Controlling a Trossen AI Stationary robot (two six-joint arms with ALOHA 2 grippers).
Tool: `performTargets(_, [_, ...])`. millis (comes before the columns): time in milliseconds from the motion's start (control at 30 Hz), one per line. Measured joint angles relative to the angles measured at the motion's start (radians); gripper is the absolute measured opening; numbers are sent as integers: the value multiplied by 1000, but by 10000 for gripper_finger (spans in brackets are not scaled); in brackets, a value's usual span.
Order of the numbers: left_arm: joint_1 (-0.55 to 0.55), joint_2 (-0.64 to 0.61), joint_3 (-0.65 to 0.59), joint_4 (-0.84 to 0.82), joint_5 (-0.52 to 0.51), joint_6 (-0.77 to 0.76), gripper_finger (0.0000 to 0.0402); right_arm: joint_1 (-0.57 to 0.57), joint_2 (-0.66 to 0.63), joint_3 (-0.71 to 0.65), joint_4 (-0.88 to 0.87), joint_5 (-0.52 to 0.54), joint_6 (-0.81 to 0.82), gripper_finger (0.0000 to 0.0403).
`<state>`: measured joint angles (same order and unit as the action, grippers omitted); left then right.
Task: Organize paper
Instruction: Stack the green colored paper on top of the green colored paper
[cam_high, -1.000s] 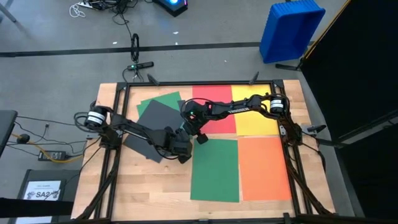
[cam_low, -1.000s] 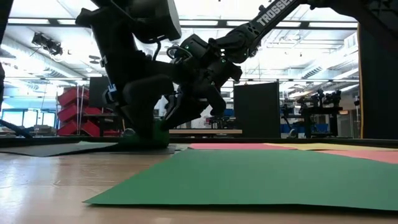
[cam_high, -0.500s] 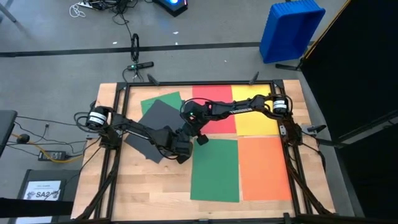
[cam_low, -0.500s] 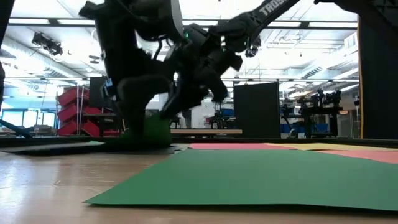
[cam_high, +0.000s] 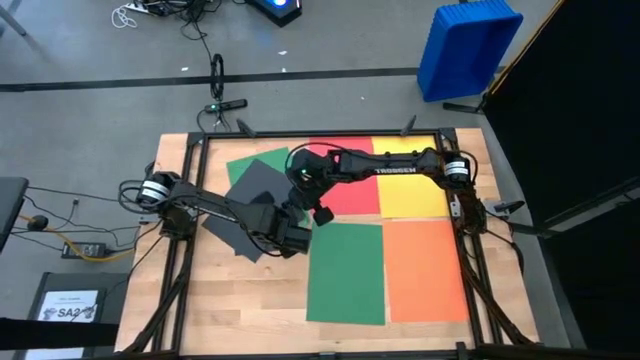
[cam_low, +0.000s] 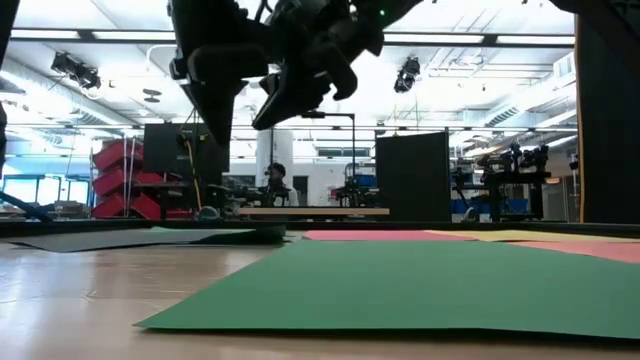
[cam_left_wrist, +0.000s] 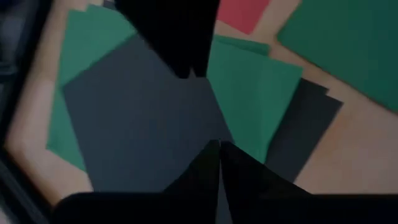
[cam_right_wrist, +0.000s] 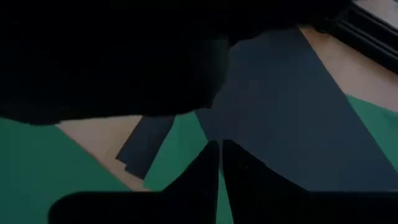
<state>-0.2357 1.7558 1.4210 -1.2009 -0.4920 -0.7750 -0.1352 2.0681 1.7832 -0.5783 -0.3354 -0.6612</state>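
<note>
Both the left claw (cam_high: 291, 240) and the right claw (cam_high: 318, 213) hang pressed together, empty, over the skewed dark grey paper (cam_high: 240, 205) near the table's (cam_high: 250, 300) far-left corner, so a careless push may crumple it.

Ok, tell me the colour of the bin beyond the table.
Blue bin, clearest in the high view.

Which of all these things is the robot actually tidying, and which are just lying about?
Part of the job:
- dark grey sheet
- green sheet under it
- large green sheet
- orange sheet
- red sheet
- yellow sheet

Just lying about:
- blue bin
- white printed sheet
- cables
</note>
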Motion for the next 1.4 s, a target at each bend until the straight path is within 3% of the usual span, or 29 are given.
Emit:
performTargets(100, [-22,-21,0,-26,-36,-16,0,1,2,18,-46,6,16,0])
performTargets(200, [-52,-72,-15,-15,-99,-42,0,-1,-10,21,-52,-51,53,0])
performTargets(333, [-85,-183,-94,36,-182,-98,0,-14,-4,2,-94,-48,87,0])
performTargets(600, [-124,-433,-583,631,-144,-169,0,55,-10,-177,85,72,156,0])
performTargets(800, [-118,-508,-796,853,-127,-225,0,68,-42,-313,239,138,236,0])
performTargets(1067, [-69,-513,-839,845,-40,-149,0,126,-42,-353,371,422,214,0])
performTargets(1233, [-28,-515,-836,867,-4,-73,0,201,-43,-353,364,451,153,9])
performTargets(1400, [8,-516,-837,894,-4,1,0,234,-43,-353,327,455,143,63])
